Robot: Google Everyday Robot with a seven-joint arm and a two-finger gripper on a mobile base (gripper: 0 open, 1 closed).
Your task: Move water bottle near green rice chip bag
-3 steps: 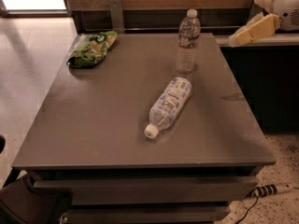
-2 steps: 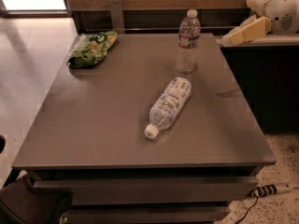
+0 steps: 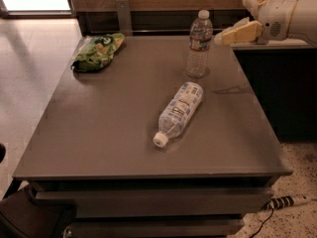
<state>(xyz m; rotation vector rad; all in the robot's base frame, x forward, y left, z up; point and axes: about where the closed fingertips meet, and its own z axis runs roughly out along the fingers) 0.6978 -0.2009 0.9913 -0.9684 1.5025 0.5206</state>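
Observation:
The water bottle [image 3: 199, 44], slim, clear and ribbed with a white cap and a narrow red-and-white label band, stands upright at the table's far right. The green rice chip bag [image 3: 98, 52] lies flat at the far left corner, well apart from it. My gripper [image 3: 231, 20] is in the air at the upper right, just right of the bottle's neck and not touching it. Its two cream fingers are spread apart and hold nothing.
A fatter bottle [image 3: 178, 112] with a large white-and-blue label lies on its side mid-table, cap toward the front. The grey table [image 3: 99, 133] has a wooden wall behind it and a dark cabinet [image 3: 277, 88] at its right. A power strip [image 3: 287, 201] lies on the floor.
My gripper has moved left, from beyond the table's right edge to close beside the upright water bottle. The bottles and the bag have not moved.

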